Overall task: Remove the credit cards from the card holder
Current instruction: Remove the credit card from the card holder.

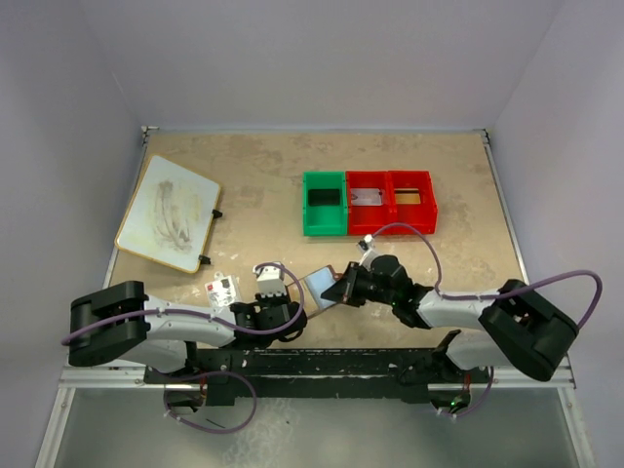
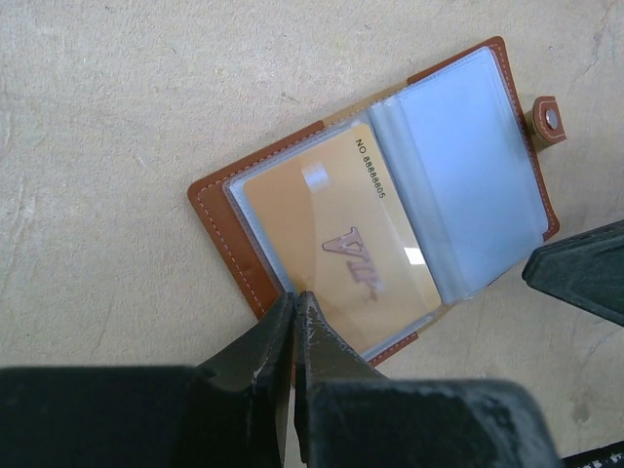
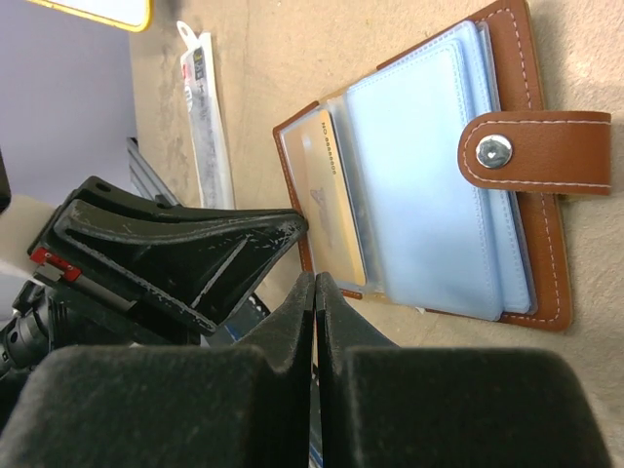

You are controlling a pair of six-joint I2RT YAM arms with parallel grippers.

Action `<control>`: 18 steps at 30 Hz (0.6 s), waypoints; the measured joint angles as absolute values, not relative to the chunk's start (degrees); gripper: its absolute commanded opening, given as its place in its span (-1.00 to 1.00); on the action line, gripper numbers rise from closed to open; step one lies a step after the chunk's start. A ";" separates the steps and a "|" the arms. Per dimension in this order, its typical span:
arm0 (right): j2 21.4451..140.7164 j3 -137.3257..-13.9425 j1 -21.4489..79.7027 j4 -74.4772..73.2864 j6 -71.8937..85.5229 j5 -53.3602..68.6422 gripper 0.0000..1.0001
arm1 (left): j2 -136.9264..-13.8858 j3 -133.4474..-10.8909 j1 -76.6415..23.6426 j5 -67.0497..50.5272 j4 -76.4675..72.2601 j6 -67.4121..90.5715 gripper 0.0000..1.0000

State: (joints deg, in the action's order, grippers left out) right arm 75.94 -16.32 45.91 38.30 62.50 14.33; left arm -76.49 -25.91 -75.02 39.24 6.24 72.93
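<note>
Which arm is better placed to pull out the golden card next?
Probably left: the left pincer, shut, sits at the card holder's edge beside the golden card; the right pincer, also shut, is by the bluish sleeves.

Card holder: brown leather, pale stitching, bluish-grey translucent sleeves, silver snap.
Credit card: golden tan, darker VIP lettering.
Green bin; red bins.
Table: mottled beige.

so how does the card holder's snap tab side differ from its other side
The card holder's snap tab side shows only clear bluish sleeves; the other side holds a golden card marked VIP. The snap tab side carries the studded tab; the other side has a plain edge, with the shut left pincer at it. Both are brown stitched leather.
</note>
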 measured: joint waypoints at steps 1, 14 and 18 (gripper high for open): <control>75.50 -16.32 45.74 37.95 62.26 14.33 -0.93 | -76.49 -25.91 -75.02 39.24 6.24 72.93 -1.00; 84.47 -28.38 45.63 31.94 49.10 18.76 -0.36 | -70.11 -25.93 -72.95 34.70 12.71 71.94 -0.58; 88.99 -31.68 45.63 31.51 46.41 20.53 -0.35 | -66.41 -25.93 -67.77 31.64 14.26 70.37 -0.56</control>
State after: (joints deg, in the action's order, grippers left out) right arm 88.99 -31.68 45.63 31.51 46.41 20.53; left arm -66.41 -25.93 -67.77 31.64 14.26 70.37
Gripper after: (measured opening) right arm 0.320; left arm 0.215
